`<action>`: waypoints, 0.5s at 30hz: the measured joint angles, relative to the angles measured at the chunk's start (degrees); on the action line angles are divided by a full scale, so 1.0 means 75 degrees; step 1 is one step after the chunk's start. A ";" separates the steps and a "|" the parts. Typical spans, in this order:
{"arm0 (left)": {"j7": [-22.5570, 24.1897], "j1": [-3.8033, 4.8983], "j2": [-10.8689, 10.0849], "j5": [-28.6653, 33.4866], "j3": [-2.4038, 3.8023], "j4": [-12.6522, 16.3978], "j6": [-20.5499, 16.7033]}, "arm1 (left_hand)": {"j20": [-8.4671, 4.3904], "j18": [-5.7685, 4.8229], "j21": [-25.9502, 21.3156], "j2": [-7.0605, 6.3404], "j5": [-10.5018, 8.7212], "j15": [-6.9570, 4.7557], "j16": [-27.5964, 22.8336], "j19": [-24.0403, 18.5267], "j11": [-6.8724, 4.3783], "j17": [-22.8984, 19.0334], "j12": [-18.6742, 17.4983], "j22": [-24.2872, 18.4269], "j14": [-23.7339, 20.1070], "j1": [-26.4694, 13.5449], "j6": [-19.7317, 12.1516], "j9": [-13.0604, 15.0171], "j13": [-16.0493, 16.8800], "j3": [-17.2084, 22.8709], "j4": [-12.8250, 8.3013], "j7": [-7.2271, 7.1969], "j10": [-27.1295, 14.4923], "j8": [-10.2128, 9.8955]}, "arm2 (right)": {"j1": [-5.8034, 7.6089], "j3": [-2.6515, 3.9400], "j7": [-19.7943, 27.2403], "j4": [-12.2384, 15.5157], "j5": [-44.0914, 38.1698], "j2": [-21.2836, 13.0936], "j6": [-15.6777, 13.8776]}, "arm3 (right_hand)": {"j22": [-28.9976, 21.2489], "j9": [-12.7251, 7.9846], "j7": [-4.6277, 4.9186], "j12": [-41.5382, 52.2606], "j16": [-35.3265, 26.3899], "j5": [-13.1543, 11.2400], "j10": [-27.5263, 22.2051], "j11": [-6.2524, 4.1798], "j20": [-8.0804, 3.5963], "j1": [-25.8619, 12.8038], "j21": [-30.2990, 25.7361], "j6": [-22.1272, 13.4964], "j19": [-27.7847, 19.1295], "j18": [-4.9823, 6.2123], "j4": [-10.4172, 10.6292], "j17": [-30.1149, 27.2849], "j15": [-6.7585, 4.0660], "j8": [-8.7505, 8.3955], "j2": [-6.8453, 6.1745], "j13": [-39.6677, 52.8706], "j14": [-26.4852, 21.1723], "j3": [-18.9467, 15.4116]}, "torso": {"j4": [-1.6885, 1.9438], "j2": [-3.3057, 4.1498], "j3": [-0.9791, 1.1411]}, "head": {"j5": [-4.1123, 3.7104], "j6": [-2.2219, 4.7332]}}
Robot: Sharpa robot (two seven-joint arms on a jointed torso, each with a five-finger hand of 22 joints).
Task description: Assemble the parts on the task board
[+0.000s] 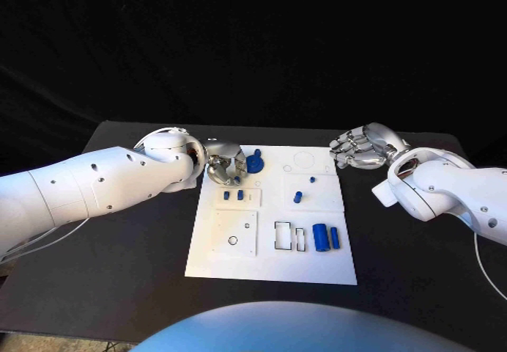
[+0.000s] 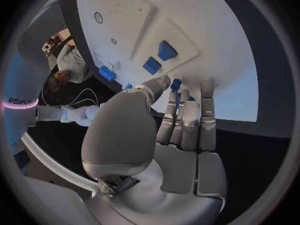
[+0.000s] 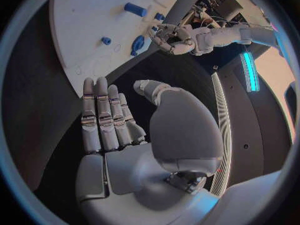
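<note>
The black table (image 1: 127, 279) was seen to carry the white task board (image 1: 272, 268) at its middle, with both white arms reaching in from the sides. The left arm (image 1: 85, 187) was extended over the board's far left corner, and the right arm (image 1: 454, 191) was held off the board's right edge, over bare table. The left hand (image 1: 224, 164) was placed at the far left of the board, its fingers closed around a blue part (image 1: 253, 161) there; in the left wrist view a thin blue piece (image 2: 177, 86) was seen pinched between the fingertips (image 2: 207, 85). The right hand (image 1: 363, 145) was kept near the board's far right corner, apart from it, with fingers straight and side by side and the thumb held apart, and nothing held in it, as the right wrist view showed (image 3: 115, 130). Two blue cylinders (image 1: 327, 237) were laid side by side near the right of the board, beside two outlined rectangular slots (image 1: 289, 236). Two small blue blocks (image 1: 234, 195) were set on the left panel, and two small blue pegs (image 1: 299, 196) were found near the middle.
</note>
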 measured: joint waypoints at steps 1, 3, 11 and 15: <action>0.0000 0.0000 -0.0002 0.0014 0.0000 0.0000 -0.0001 | 0.0000 0.0000 0.0000 -0.0006 0.0026 0.0000 0.0000 0.0000 0.0000 0.0000 0.0000 0.0001 0.0000 -0.0006 -0.0012 -0.0006 0.0000 -0.0019 0.0019 0.0011 -0.0041 -0.0029 | 0.0000 0.0000 -0.0001 0.0000 0.0000 0.0000 0.0002 | 0.0000 0.0000 0.0000 0.0000 0.0000 0.0000 0.0000 0.0000 0.0000 0.0000 0.0000 0.0000 0.0000 0.0000 0.0000 0.0000 0.0000 0.0000 0.0000 0.0000 0.0000 0.0000 | -0.0001 0.0000 0.0000 | -0.0001 0.0000; 0.0004 0.0000 -0.0005 0.0033 0.0000 0.0000 -0.0007 | 0.0000 0.0000 0.0000 -0.0006 0.0026 0.0000 0.0000 0.0000 -0.0004 0.0000 0.0000 0.0000 0.0000 -0.0006 -0.0040 -0.0006 0.0000 -0.0019 0.0019 -0.0017 -0.0045 -0.0030 | 0.0000 0.0000 -0.0001 -0.0001 0.0000 0.0000 0.0005 | -0.0008 0.0000 0.0000 0.0000 0.0000 0.0000 0.0000 0.0000 0.0000 0.0000 0.0000 0.0000 0.0000 0.0000 0.0000 0.0000 0.0000 0.0000 0.0000 -0.0007 0.0000 0.0000 | -0.0001 0.0000 0.0000 | -0.0006 0.0000; 0.0038 -0.0002 -0.0023 0.0102 0.0000 0.0007 -0.0056 | 0.0000 0.0000 0.0000 -0.0006 0.0026 0.0000 0.0000 0.0000 0.0011 0.0000 0.0000 0.0000 0.0000 -0.0006 -0.0094 -0.0017 -0.0007 -0.0040 -0.0002 -0.0018 -0.0114 -0.0061 | -0.0001 0.0000 -0.0004 -0.0001 0.0000 0.0001 0.0035 | -0.0053 0.0000 0.0000 0.0000 0.0000 0.0000 0.0002 -0.0002 0.0016 0.0000 0.0000 0.0000 0.0024 0.0000 -0.0077 0.0000 0.0014 0.0062 0.0000 -0.0046 0.0049 0.0033 | -0.0004 -0.0001 -0.0001 | -0.0016 0.0000; 0.0090 -0.0013 -0.0084 0.0173 0.0003 0.0058 -0.0159 | 0.0000 0.0000 0.0000 -0.0006 0.0039 0.0000 0.0000 0.0000 0.0011 0.0004 0.0031 -0.0001 0.0000 -0.0006 -0.0093 -0.0017 -0.0007 -0.0040 -0.0002 -0.0018 -0.0114 -0.0061 | -0.0002 0.0000 -0.0005 -0.0006 -0.0029 0.0000 0.0081 | -0.0088 -0.0008 -0.0003 0.0062 0.0000 -0.0076 0.0154 -0.0073 -0.0057 0.0061 0.0024 0.0049 0.0194 0.0000 -0.0271 0.0048 -0.0072 0.0138 0.0060 -0.0101 0.0208 0.0091 | -0.0004 -0.0001 -0.0004 | -0.0016 0.0000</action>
